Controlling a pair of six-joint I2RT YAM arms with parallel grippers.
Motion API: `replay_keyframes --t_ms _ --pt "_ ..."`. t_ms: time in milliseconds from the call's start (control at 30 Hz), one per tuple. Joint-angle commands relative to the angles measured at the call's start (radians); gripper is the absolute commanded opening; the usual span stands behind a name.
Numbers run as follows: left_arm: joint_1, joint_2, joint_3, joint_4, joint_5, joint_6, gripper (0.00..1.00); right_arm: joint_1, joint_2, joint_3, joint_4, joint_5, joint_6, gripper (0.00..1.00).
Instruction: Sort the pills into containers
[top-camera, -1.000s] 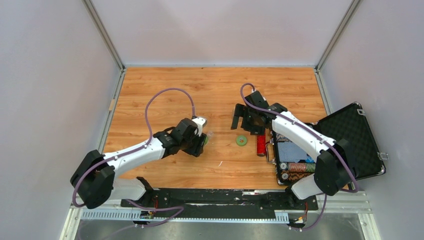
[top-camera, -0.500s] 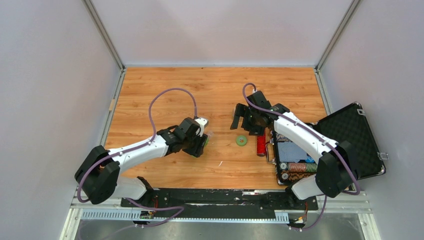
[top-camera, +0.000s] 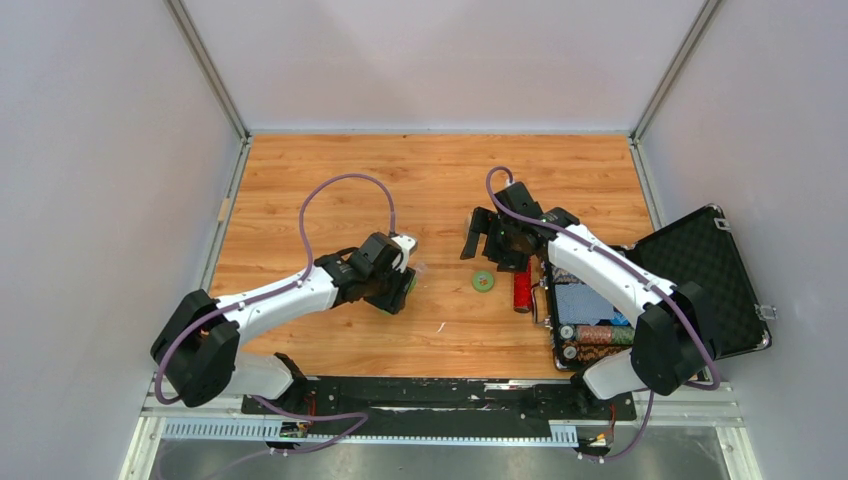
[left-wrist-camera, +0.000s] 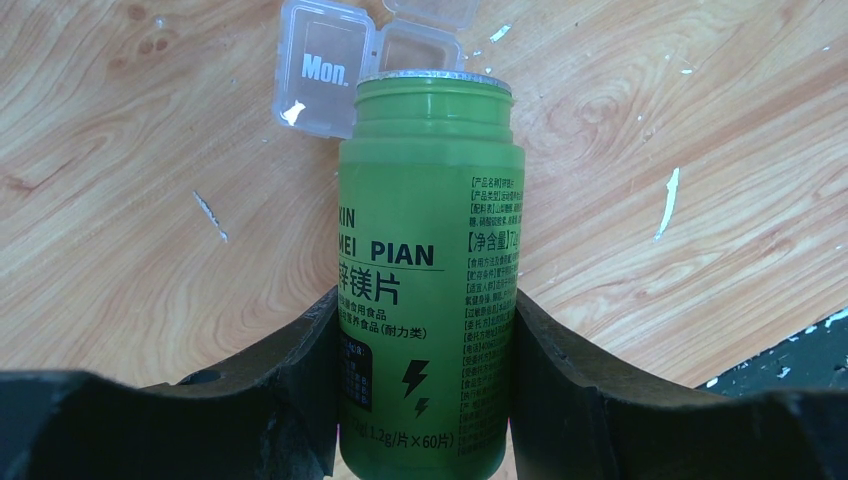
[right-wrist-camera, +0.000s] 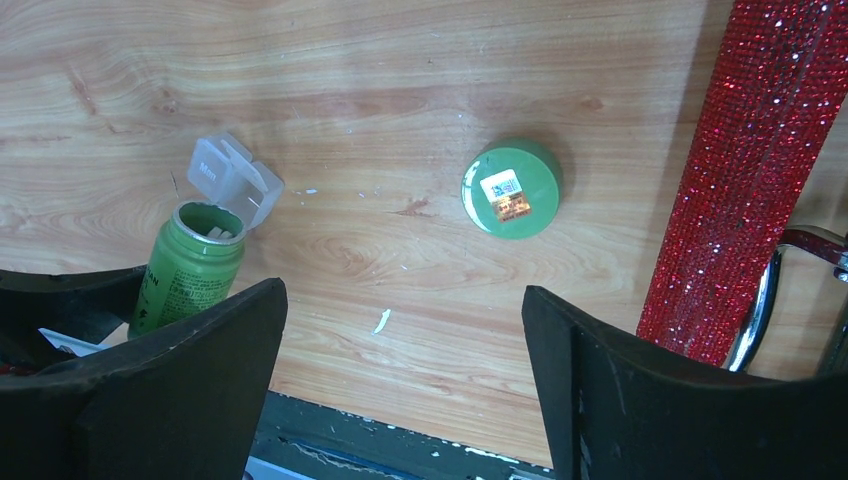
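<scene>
The left arm's jaws clamp the uncapped green bottle (left-wrist-camera: 425, 200), its mouth aimed at the open clear box (left-wrist-camera: 325, 65) on the desk (left-wrist-camera: 120, 200) just beyond; the right arm's jaws hang released, farther off.

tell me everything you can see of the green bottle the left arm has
The green bottle is a small cylinder of translucent green plastic with a narrower neck and a silvery rim at its open mouth. Black print covers its side, including "MEI PIAN" and lightning marks. The left gripper is shut on its lower body, holding it tilted, mouth close by the open clear box; whether they touch is unclear. A matching green cap lies apart on the table.
</scene>
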Motion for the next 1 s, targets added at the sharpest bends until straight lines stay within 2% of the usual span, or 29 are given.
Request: replay_keyframes --t_ms 0,967 --pt "-0.007 0.007 0.063 -0.012 0.019 0.005 0.00 -0.004 -0.024 -0.007 0.032 -0.013 0.010 0.89" --pt "-0.007 0.066 0.125 -0.116 0.011 0.003 0.00 -0.006 -0.018 -0.008 0.032 -0.025 0.013 0.87"
